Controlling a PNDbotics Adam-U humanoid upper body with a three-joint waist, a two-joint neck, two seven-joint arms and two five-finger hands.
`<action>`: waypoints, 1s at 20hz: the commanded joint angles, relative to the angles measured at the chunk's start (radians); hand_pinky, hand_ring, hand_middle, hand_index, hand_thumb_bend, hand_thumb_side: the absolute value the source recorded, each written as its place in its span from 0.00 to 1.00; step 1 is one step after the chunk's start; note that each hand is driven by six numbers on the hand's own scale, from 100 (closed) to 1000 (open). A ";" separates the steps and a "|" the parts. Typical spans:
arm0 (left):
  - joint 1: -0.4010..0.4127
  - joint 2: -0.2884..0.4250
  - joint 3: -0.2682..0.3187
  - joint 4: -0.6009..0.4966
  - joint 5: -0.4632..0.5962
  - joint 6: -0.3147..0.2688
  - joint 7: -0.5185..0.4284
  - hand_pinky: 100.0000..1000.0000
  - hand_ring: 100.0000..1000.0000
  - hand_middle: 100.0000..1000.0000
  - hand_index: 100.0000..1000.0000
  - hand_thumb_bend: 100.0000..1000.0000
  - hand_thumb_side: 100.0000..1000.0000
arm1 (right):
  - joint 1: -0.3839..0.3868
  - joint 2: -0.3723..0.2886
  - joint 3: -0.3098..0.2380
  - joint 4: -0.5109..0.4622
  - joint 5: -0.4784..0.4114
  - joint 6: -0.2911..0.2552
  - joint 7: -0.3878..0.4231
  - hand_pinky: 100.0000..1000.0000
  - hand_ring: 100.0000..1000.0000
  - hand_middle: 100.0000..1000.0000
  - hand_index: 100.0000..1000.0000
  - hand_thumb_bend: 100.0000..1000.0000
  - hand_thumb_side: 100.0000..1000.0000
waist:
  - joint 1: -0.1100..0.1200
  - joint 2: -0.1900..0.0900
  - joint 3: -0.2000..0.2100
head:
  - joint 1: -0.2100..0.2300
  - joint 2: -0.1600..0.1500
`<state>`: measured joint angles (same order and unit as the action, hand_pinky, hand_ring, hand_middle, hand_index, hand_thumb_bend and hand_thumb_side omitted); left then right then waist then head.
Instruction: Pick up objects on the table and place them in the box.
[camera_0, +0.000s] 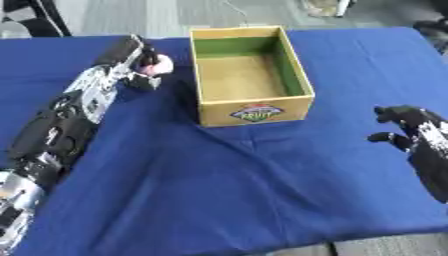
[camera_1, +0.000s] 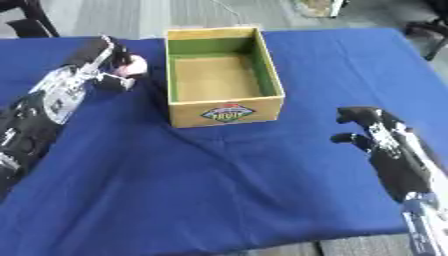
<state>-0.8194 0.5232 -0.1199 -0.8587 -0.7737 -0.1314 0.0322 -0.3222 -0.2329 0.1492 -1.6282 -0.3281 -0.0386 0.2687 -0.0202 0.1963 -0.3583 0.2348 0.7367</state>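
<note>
An open cardboard box (camera_0: 251, 106) with a green inner rim and a fruit label on its front stands at the far middle of the blue-covered table (camera_0: 219, 190); its inside looks bare. My left hand (camera_0: 137, 62) reaches far forward, just left of the box, fingers curled round a small pink and white object (camera_0: 163, 65). The object is held next to the box's left wall, a little above the cloth. My right hand (camera_1: 372, 132) hovers over the table's right side, fingers loosely bent, holding nothing.
The blue cloth runs to the near edge, where grey floor shows. Dark chair legs (camera_0: 35, 17) stand beyond the far left corner, and another dark object (camera_0: 430, 27) sits past the far right corner.
</note>
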 joint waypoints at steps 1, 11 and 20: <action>-0.026 0.025 0.001 -0.041 0.021 -0.001 0.025 0.31 0.33 0.17 0.34 0.02 0.03 | -0.012 -0.014 -0.005 -0.018 -0.005 -0.002 0.004 0.61 0.94 0.58 0.69 0.00 0.50 | 0.000 -0.024 0.000 | -0.003 -0.005; -0.028 0.033 -0.016 -0.089 0.094 0.017 0.060 0.27 0.31 0.13 0.30 0.00 0.04 | -0.010 -0.018 -0.006 -0.019 -0.013 -0.001 0.005 0.61 0.94 0.58 0.69 0.00 0.50 | -0.002 -0.035 0.004 | -0.006 -0.005; -0.030 0.034 -0.021 -0.109 0.121 0.018 0.050 0.27 0.31 0.13 0.30 0.00 0.04 | -0.008 -0.021 -0.006 -0.021 -0.016 -0.002 0.005 0.61 0.94 0.58 0.69 0.00 0.49 | -0.006 -0.040 0.008 | -0.011 -0.004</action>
<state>-0.8216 0.5277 -0.1436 -0.9412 -0.6616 -0.1128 0.0820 -0.3205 -0.2332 0.1491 -1.6284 -0.3330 -0.0383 0.2691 -0.0257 0.1745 -0.3501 0.2263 0.7367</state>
